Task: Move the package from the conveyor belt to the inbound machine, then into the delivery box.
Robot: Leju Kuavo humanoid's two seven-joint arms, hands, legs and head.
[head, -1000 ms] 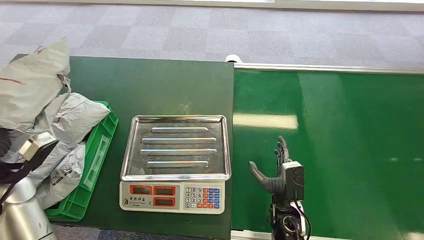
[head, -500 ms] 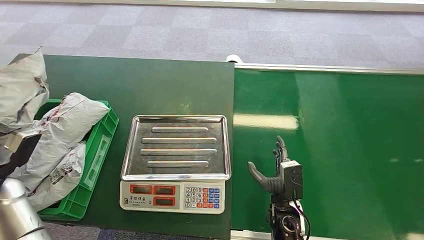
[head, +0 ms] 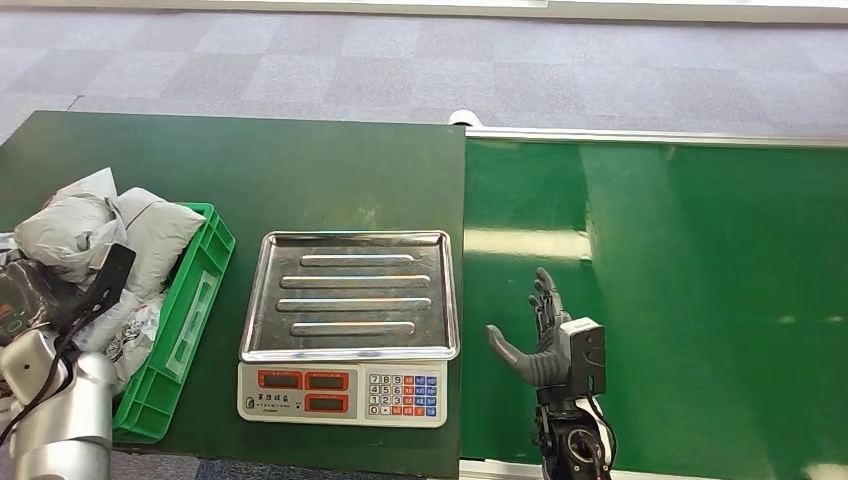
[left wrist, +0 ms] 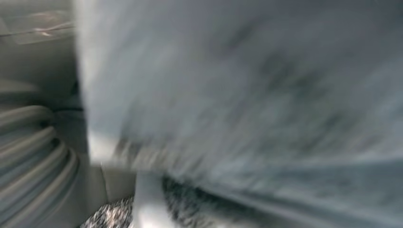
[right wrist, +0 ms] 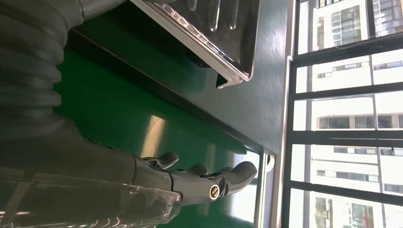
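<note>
Head view gives me the clearest read of the bench. I see my right hand (head: 542, 335) held low over the green conveyor belt (head: 700, 300), just beside the scale, fingers spread and straight with the thumb out to the side, holding nothing. The right wrist view agrees: the fingers (right wrist: 209, 183) lie extended above the glossy belt (right wrist: 119, 114), with a corner of the scale's steel tray (right wrist: 223, 52) on the dark table past them.

The inbound machine (head: 348, 325), a scale with a ribbed steel pan and a keypad with red displays along its front, sits on the dark green table (head: 300, 170) between the belt and the green delivery box (head: 190, 310). Its pan is bare.

The package (head: 75, 225), a crumpled grey mailer bag, lies in the delivery box at the far left, on top of other grey bags (head: 135, 335). My left arm (head: 50, 420) comes up from the lower left corner, and its dark wrist parts sit right against the package. I cannot tell whether the left hand grips the bag or has let it go; the left wrist view is a blur of grey plastic (left wrist: 237, 95) pressed close to the lens.
</note>
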